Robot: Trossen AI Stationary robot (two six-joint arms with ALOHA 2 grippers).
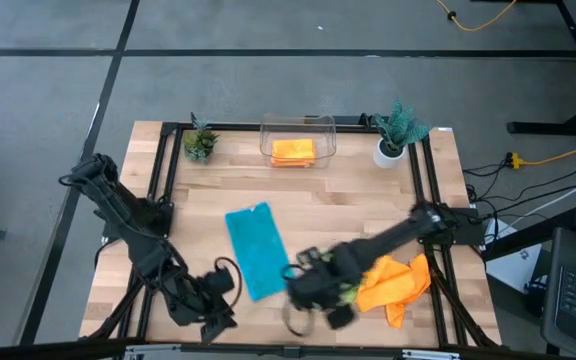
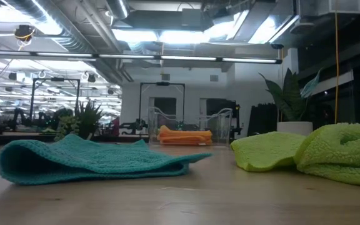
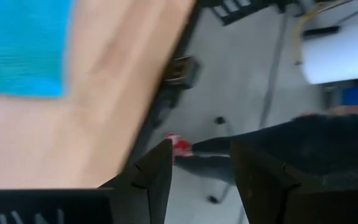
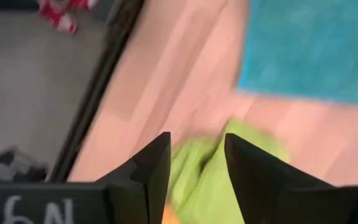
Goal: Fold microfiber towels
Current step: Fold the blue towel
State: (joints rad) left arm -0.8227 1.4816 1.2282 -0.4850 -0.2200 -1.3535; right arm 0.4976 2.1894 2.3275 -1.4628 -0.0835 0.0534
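A teal towel (image 1: 255, 250) (image 2: 86, 159) lies folded flat on the table's middle. A lime green towel (image 2: 274, 152) (image 4: 216, 180) lies crumpled at the near right. A loose orange towel (image 1: 396, 285) lies heaped against the green one's right side. Another orange towel (image 1: 293, 152) lies folded in the clear bin (image 1: 268, 135) at the far edge. My right gripper (image 4: 196, 143) (image 1: 303, 305) hangs open above the green towel's edge, clear of it. My left gripper (image 3: 201, 152) (image 1: 218, 318) stands open over the table's near edge, left of the teal towel, with nothing between its fingers.
Two small potted plants (image 1: 200, 142) (image 1: 396, 130) stand beside the bin at the far edge. A dark frame rail (image 1: 168, 180) runs along the table's sides. Bare wood (image 1: 368, 210) lies between the teal towel and the far edge.
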